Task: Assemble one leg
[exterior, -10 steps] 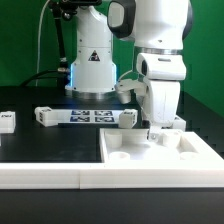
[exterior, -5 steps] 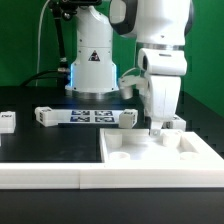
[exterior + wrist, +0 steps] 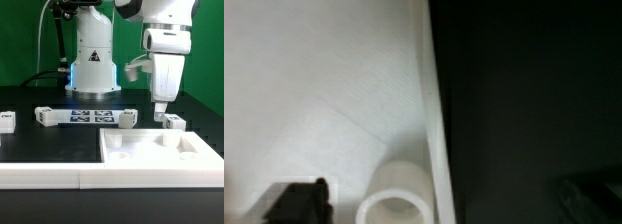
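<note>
Your gripper (image 3: 160, 110) hovers above the recessed white panel's far edge, to the exterior view's left of the leg, jaws apparently apart and empty: centre over it, then descend straddling it squarely.

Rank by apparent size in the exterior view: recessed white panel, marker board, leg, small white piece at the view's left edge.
1. recessed white panel
2. marker board
3. leg and left-edge piece: look alike; the piece is cropped, so no ranking.
</note>
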